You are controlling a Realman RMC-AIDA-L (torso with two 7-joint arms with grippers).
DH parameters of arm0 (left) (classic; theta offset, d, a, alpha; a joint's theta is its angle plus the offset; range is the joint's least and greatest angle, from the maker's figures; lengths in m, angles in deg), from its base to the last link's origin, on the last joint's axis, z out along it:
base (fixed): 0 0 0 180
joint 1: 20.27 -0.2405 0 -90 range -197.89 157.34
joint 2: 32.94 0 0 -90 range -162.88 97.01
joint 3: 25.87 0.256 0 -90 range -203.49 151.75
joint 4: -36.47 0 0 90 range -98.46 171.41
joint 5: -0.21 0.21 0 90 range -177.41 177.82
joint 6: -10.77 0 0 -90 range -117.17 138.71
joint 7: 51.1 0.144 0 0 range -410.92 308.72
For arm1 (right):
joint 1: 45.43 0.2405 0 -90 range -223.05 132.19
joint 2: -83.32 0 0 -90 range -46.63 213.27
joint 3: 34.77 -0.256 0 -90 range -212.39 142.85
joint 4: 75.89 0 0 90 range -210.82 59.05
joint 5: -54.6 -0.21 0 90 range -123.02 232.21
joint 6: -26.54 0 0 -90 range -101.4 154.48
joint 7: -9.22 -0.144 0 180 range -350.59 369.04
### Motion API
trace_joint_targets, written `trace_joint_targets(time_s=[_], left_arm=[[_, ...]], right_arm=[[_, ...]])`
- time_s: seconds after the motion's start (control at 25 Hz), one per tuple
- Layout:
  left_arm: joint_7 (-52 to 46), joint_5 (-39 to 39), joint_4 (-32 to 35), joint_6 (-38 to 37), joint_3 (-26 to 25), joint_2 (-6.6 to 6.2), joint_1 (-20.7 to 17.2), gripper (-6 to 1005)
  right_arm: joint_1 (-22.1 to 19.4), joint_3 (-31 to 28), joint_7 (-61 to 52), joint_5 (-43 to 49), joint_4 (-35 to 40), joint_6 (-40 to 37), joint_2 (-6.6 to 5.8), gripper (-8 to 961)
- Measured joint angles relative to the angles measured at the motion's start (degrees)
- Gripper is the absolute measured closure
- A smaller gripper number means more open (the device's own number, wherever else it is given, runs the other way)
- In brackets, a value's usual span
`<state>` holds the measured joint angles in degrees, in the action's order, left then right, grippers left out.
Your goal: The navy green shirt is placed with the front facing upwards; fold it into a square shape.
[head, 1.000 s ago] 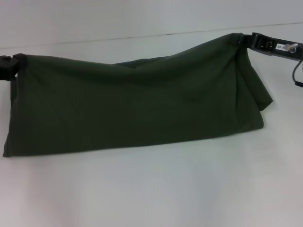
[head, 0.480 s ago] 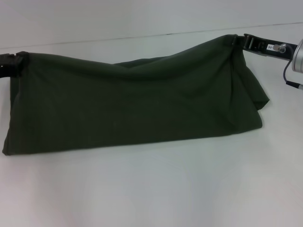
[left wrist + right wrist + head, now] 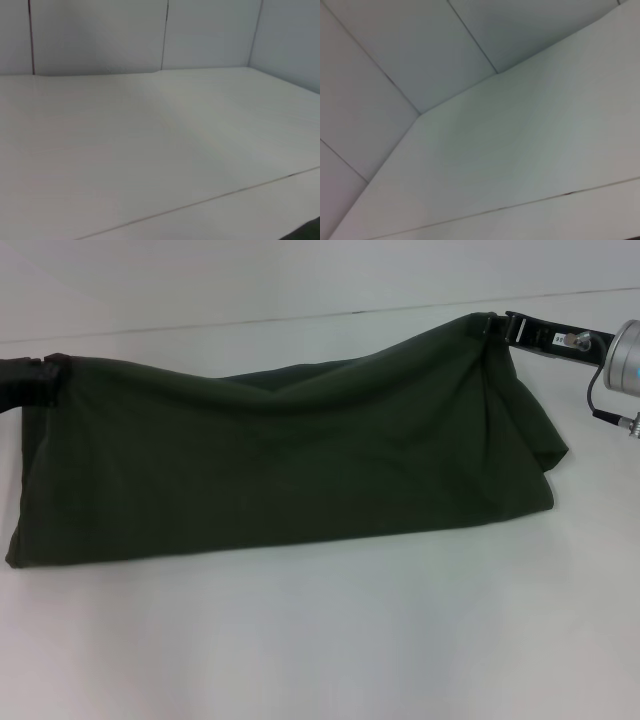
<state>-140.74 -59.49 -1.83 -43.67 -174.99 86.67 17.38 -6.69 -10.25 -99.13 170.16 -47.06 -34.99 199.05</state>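
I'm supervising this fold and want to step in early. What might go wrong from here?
The navy green shirt hangs by two pinched corners; either could slip from the left end effector or the right end effector. The right corner sits higher, so the fold may land skewed. Loose fabric bunched at the right side could crease underneath.
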Motion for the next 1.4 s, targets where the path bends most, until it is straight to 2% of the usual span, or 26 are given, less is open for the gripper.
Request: trace_joint_targets(time_s=[0.16,0.36,0.4,0.56,0.68,0.96,1.12,1.24,1.4], left_arm=[[0.00,-0.14,-0.03,2.83,0.36,0.72,0.03,973],[0.23,-0.17,-0.34,9.13,1.27,2.54,0.12,973],[0.23,-0.17,-0.34,9.13,1.27,2.54,0.12,973],[0.99,-0.17,-0.43,13.36,2.47,3.82,0.19,972],[1.35,-0.17,-0.18,15.78,3.89,4.23,0.23,972],[1.40,-3.17,-0.39,18.17,4.17,4.21,-0.38,718],[1.61,-4.23,-0.89,18.31,4.18,4.16,-0.74,557],[1.64,-4.36,-1.87,16.88,4.27,4.15,-1.59,506],[1.10,-6.60,-4.38,10.71,3.91,4.16,-4.06,509]], right_arm=[[0.12,-0.02,0.00,0.00,-0.02,0.81,0.12,925],[1.08,-0.01,0.34,-0.04,-1.28,3.18,0.14,926],[1.08,-0.01,0.34,-0.04,-1.28,3.18,0.14,921],[1.62,0.05,0.88,0.03,-1.40,4.38,0.24,902],[1.88,0.55,0.90,0.10,-1.40,5.54,0.51,781],[2.14,1.03,2.06,-0.60,-1.22,7.37,0.90,454],[1.68,1.10,5.34,-4.09,-1.29,7.13,1.12,359],[0.97,1.24,8.07,-6.71,-1.44,5.88,1.30,358],[0.31,1.94,8.11,-6.80,-1.46,4.41,1.13,355]])
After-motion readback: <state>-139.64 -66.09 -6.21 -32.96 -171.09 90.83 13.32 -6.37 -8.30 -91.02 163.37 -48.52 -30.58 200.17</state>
